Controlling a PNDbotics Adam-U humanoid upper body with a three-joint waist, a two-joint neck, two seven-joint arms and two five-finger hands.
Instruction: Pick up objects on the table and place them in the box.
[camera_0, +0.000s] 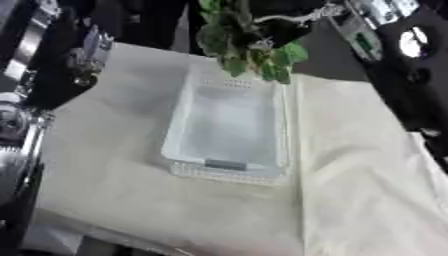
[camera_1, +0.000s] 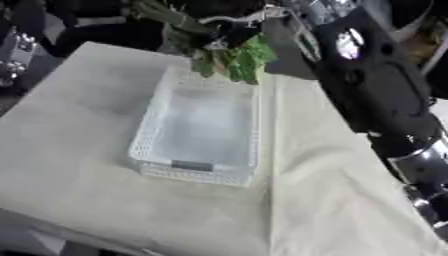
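A bunch of green leaves hangs in the air over the far end of the white perforated box (camera_0: 229, 170). My right hand (camera_0: 282, 27) is above it, dark and blurred, and appears shut on the stems. The right arm (camera_1: 385, 105) runs in along the right side of the table. The box stands in the middle of the cream tablecloth (camera_0: 350, 165), and its inside looks bare. My left hand (camera_0: 87, 52) shows blurred at the table's far left edge, away from the box. The left arm (camera_0: 13, 125) runs down the left border.
The cloth lies in folds to the right of the box. Dark equipment and black shapes (camera_1: 79, 20) stand beyond the far edge of the table. The table's near edge (camera_0: 105, 232) runs across the lower left.
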